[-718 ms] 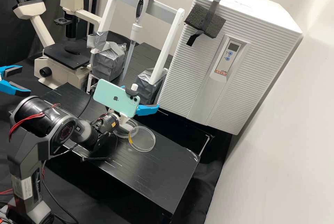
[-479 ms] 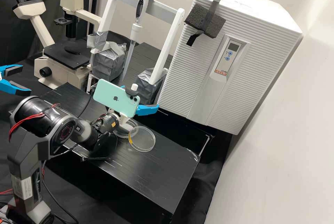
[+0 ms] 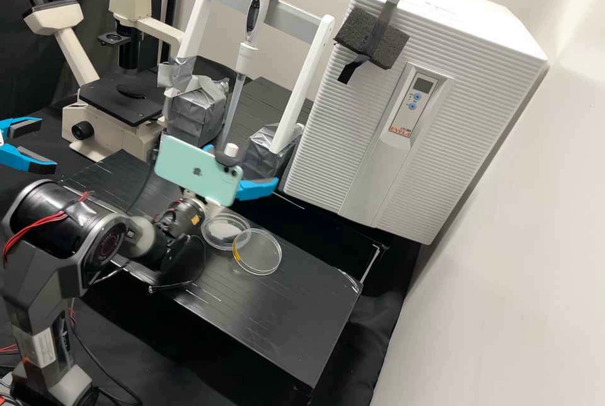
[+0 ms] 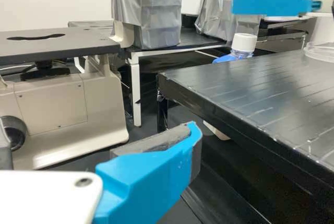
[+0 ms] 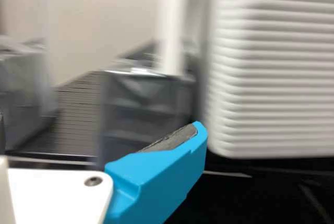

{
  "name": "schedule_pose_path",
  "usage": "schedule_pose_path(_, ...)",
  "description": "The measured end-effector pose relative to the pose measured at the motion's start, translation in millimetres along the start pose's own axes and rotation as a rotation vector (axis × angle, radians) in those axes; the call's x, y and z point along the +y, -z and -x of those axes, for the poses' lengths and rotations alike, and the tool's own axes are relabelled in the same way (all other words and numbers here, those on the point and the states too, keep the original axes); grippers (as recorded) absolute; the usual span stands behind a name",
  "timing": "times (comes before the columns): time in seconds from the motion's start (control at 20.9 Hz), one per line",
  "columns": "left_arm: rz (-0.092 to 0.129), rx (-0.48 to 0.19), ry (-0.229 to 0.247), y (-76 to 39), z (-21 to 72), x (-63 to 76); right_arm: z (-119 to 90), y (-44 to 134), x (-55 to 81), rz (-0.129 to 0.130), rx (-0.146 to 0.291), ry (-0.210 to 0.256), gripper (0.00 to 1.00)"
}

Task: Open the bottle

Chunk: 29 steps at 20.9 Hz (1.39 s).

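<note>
While the R tool (image 4: pixel 223 32) is open beside the upright bottle (image 4: pixel 244 44), cap on, above the counter's (image 3: pixel 283 311) back edge nr 2 dishes (image 3: pixel 242 242), the L tool (image 3: pixel 45 143) hangs wide open w/ nothing in it, beside the microscope (image 3: pixel 107 103).

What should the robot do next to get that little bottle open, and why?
Probably bring the left gripper across the bench toward the bottle. Its white cap is on, and the bottle is by the right gripper. The left gripper is open, far off beside the microscope, too far to twist the cap.
</note>
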Motion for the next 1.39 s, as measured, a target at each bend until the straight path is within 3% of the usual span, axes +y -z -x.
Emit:
schedule_pose_path(0.14,0.000,0.000,0.000,0.0,0.0,0.0,2,18.6,-17.9,0.023,0.065,0.061,1.00)
schedule_pose_path(0.24,0.000,0.000,0.000,0.0,0.0,0.0,2,23.1,-27.4,0.040,0.080,0.091,1.00)
schedule_pose_path(0.38,0.000,0.000,0.000,0.0,0.0,0.0,0,20.0,-35.5,0.052,0.063,0.112,1.00)
schedule_pose_path(0.57,0.000,0.000,0.000,0.0,0.0,0.0,1,15.0,-36.7,0.036,0.029,0.106,1.00)
schedule_pose_path(0.81,0.009,0.001,0.007,0.8,-0.8,-2.0,8,8.6,-41.4,0.039,0.006,0.129,1.00)
schedule_pose_path(1.01,-0.004,-0.016,0.012,-2.4,-2.7,-2.7,10,7.6,-42.0,0.039,0.003,0.132,1.00)
schedule_pose_path(1.05,-0.007,-0.019,0.013,-2.8,-2.9,-2.8,10,6.9,-41.9,0.040,0.000,0.132,0.00)
schedule_pose_path(1.39,-0.007,-0.023,0.014,-3.8,-3.4,-3.0,10,2.8,-38.8,0.040,-0.013,0.119,0.00)
